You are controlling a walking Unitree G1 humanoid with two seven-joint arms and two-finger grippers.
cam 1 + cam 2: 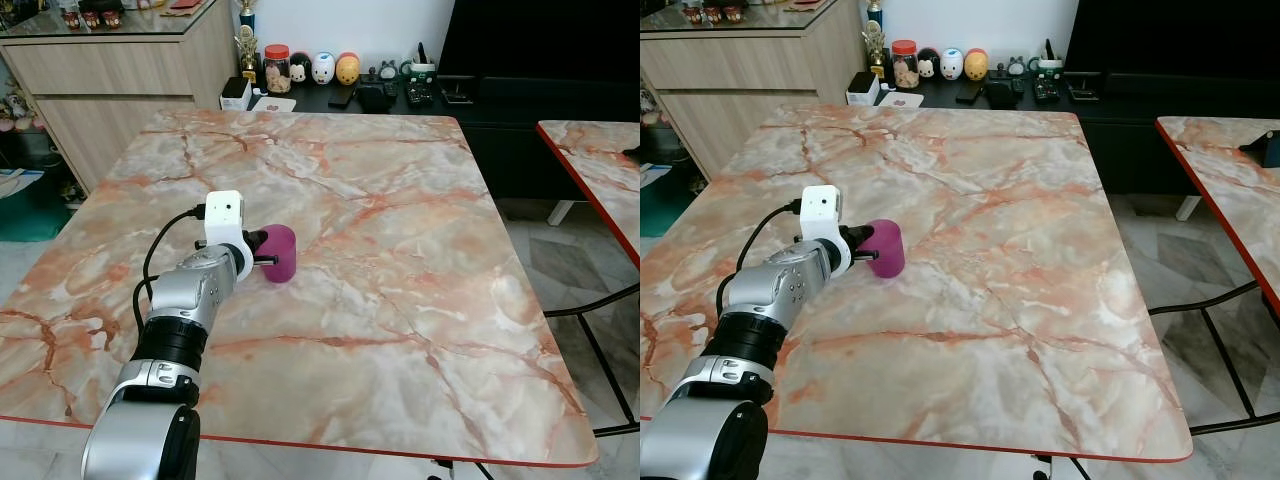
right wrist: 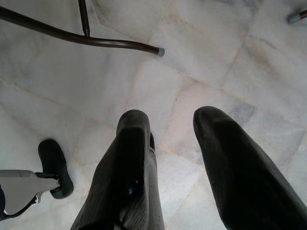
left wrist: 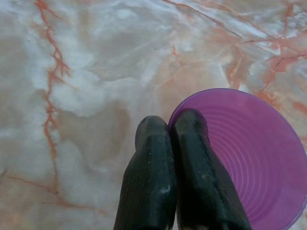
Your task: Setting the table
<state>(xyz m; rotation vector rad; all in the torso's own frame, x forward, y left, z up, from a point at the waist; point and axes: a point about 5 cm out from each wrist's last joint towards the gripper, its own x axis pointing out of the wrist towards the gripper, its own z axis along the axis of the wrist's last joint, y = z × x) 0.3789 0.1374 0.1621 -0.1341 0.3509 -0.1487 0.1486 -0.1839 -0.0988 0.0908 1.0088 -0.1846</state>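
Cup [image 1: 279, 253] is purple plastic and sits upright on the marble counter [image 1: 400, 250], a bit left of centre and nearer the robot's side. Left pincer [image 3: 171, 136] is nipped on its rim: wrist view shows one black finger inside the wall, the other outside, pressed nearly together w/ the thin wall between them. Base looks to be touching the counter, tho head views are too coarse to be sure it isn't lifted a hair. Right pincer [image 2: 172, 139] hangs idle over the tiled floor [image 2: 216, 57], fingers parted w/ a plain gap, holding nothing.

Step in hand, I'd judge: picking up the cup, approx. at the just-gripped or just-before-lift stage. Next move calls for keeping the fingers closed on the rim, then lifting the light cup off the counter. Rest of the counter is bare, so more items are likely needed.
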